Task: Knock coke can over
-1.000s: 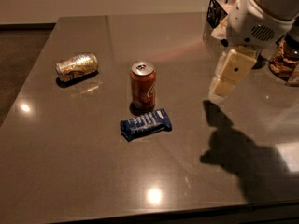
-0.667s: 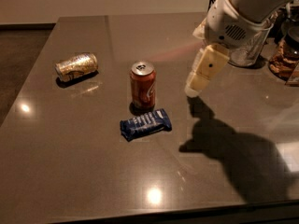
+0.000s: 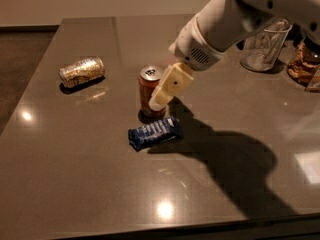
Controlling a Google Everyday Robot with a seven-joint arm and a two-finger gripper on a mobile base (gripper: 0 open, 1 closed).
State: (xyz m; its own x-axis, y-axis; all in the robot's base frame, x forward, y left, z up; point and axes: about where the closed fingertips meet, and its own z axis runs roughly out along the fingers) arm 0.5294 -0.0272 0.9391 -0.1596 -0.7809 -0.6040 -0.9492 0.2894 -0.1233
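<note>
The coke can [image 3: 149, 88] stands upright near the middle of the dark table [image 3: 75, 174]; it is red-orange with a silver top. My gripper [image 3: 158, 103] reaches in from the upper right on a white arm. Its cream fingers [image 3: 170, 86] hang right at the can's right side, overlapping it in view. Whether they touch the can I cannot tell.
A dark blue snack bar wrapper [image 3: 154, 132] lies just in front of the can. A gold-and-silver can [image 3: 81, 71] lies on its side to the left. A clear glass [image 3: 264, 46] and a jar [image 3: 303, 64] stand at the far right. The table's front edge runs along the bottom.
The arm and gripper have swung left and down from the table's right side to the coke can's right side. The can still stands in the same place.
</note>
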